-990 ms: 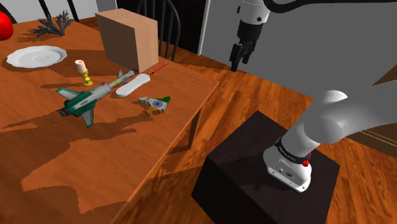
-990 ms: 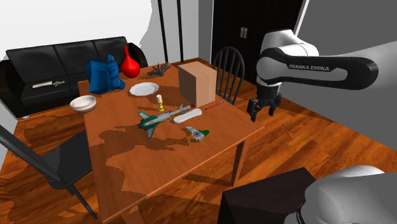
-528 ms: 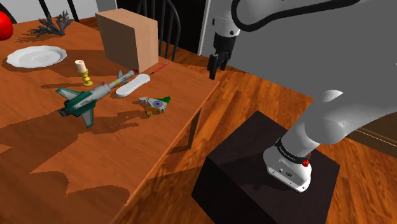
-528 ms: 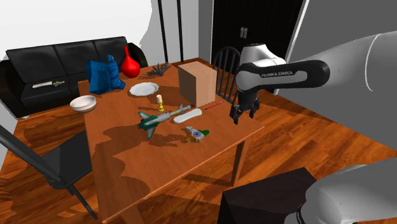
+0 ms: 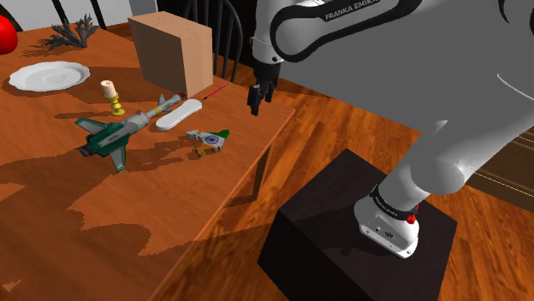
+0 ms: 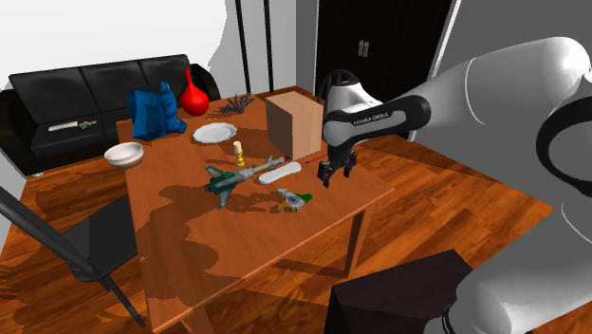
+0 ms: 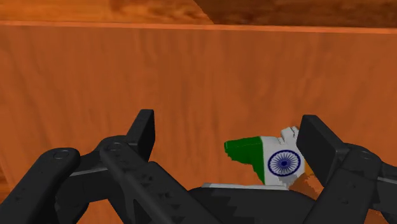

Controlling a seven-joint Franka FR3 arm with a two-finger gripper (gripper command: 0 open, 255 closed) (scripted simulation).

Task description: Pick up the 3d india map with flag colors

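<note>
Fingers [image 7: 143,130] apart, wide apart in the wrist view, and nothing is gripped. The India map [image 7: 270,159] lies on the wooden counter [image 7: 191,76] below them, close to the inner side of one finger. Its green band and its white band with the blue wheel are plain to see, with a sliver of orange at the far edge. Over to the shoulder view: the map [image 5: 208,139] lies near the counter's edge on the shoulder view's right, with a green and grey toy jet [image 5: 115,135] and a white oblong piece [image 5: 178,115] close by. The fingers hang above that same edge, off to the shoulder view's right of the map and clear of it. Behind stands a brown box [image 5: 169,51], upright, with a small candle on a yellow holder [image 5: 111,96] and a white plate [image 5: 49,75] farther along. The black stand [image 5: 359,231] sits on the wood floor at lower right. The second exterior view adds a white bowl [image 6: 124,155], a blue figure [image 6: 155,112], a red vase [image 6: 194,95] and, beyond the counter, a black sofa [image 6: 76,104].
</note>
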